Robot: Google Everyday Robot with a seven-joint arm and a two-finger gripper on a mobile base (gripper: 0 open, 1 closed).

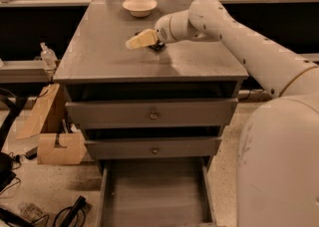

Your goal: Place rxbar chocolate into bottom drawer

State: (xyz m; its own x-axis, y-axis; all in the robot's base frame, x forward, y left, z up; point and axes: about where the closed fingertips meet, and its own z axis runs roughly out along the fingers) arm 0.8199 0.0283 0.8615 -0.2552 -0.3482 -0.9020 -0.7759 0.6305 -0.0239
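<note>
I have the gripper (135,41) low over the cabinet top (99,52), right at the bar (157,47), a dark sliver by its base, though I cannot tell if the claw pinches it, and the drawer (149,191) below stands pulled out to receive it.

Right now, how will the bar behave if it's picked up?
The bar, a dark sliver by the gripper on the cabinet top, seems to lie flat, so it probably won't roll. It looks small, so it is likely light. Its wrapper may be slippery, but too little shows to tell.
</note>
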